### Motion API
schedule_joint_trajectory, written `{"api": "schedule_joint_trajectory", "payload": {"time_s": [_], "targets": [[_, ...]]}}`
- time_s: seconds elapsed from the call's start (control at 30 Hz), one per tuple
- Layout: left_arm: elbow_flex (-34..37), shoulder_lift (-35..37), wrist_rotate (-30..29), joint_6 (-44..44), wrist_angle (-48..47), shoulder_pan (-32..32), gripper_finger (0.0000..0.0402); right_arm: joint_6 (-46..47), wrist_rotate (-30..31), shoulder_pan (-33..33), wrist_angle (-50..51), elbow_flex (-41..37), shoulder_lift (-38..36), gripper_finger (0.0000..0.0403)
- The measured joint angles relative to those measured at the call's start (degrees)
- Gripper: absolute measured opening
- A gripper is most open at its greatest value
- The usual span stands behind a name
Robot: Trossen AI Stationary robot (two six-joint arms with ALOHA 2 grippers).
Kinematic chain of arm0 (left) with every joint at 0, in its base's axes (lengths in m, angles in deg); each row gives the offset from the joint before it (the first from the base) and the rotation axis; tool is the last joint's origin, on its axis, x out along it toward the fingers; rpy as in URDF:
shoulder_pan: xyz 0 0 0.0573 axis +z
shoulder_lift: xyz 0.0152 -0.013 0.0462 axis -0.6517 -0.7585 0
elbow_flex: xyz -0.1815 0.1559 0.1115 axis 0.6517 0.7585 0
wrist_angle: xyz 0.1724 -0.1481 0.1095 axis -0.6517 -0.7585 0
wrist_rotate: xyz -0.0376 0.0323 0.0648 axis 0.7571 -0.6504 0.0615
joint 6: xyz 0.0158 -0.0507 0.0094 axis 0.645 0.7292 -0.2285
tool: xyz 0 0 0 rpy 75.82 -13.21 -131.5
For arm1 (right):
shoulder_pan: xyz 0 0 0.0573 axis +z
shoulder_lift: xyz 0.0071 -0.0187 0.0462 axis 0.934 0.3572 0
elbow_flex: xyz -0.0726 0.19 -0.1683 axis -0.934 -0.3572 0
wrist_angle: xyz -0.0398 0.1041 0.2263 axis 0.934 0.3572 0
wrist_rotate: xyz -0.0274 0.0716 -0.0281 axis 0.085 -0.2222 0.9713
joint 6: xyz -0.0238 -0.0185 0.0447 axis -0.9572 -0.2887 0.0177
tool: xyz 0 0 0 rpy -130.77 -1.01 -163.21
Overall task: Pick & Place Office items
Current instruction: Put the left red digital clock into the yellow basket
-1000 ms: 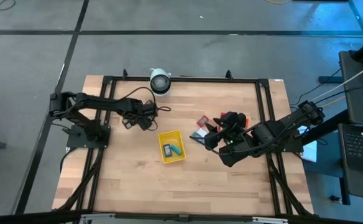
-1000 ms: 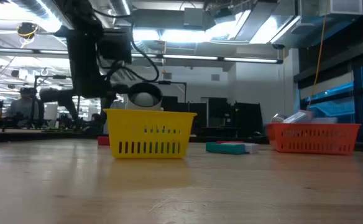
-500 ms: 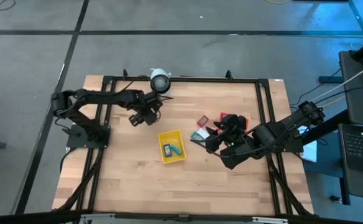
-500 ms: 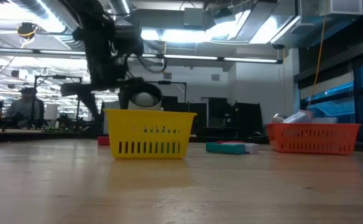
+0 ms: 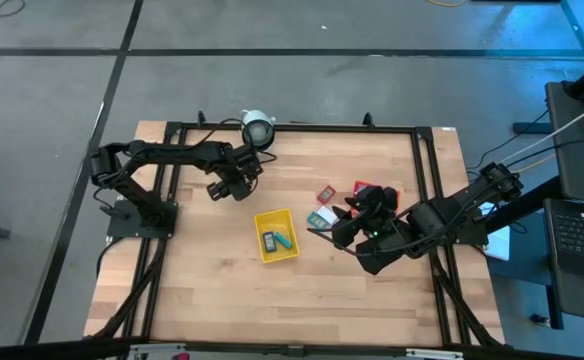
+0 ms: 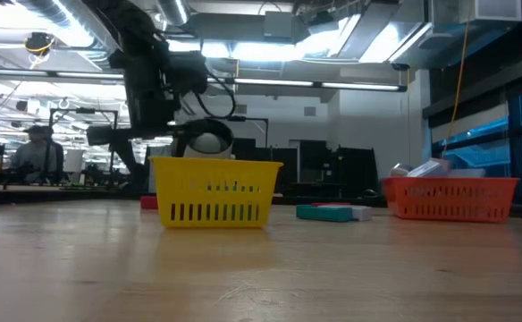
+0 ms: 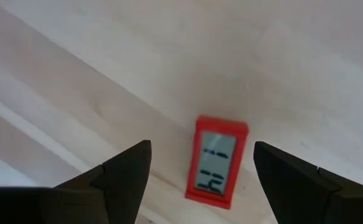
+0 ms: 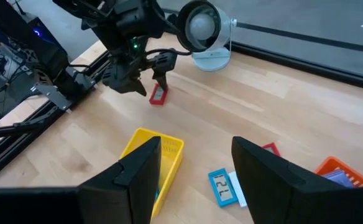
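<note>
A small red item with a grey display (image 7: 217,168) lies flat on the wooden table. My left gripper (image 7: 200,155) hangs over it pointing down, open, one finger on either side and clear of it. From the right wrist view the same red item (image 8: 158,93) shows just below the left gripper (image 8: 145,79). My right gripper (image 5: 337,228) hovers open with nothing between its fingers, right of the yellow tray (image 5: 262,222). A white item (image 8: 222,185), a red item (image 5: 325,193) and a teal item (image 6: 325,212) lie on the table near it.
The yellow tray (image 6: 214,192) holds two small items (image 5: 277,239). A red-orange tray (image 6: 453,199) stands at the right, partly under my right arm. A white round camera (image 5: 257,130) sits at the far edge. Black frame rails (image 5: 427,180) run along the table's sides.
My left gripper has swung toward the table's right edge, turning at the wrist, and now stands over the red item. The red item has stayed where it was. My right arm has kept still.
</note>
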Motion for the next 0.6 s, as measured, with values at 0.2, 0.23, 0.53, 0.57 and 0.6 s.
{"api": "schedule_joint_trajectory", "payload": {"time_s": [0.2, 0.23, 0.53, 0.57, 0.6], "targets": [[0.0, -2.5, 0.3, -1.6, 0.6, 2.5, 0.0281, 0.0, -0.7, 0.0, 0.3, 0.0, 0.0, 0.0201], [0.0, -2.7, 0.5, -1.5, 0.8, 2.9, 0.0281, 0.0, -1.0, 0.0, 0.5, 0.0, 0.0, 0.0201], [0.0, -2.8, 2.8, -0.8, 0.2, 4.9, 0.0281, 2.7, -1.1, 0.5, 3.9, 0.0, 0.0, 0.0201], [0.0, -3.1, 2.8, -0.7, 0.6, 4.9, 0.0281, 3.0, -0.9, 0.6, 4.1, 0.0, 0.0, 0.0201], [0.0, -3.5, 2.8, -0.7, 1.0, 5.0, 0.0281, 3.0, -0.7, 0.7, 4.2, 0.0, 0.0, 0.0201]]}}
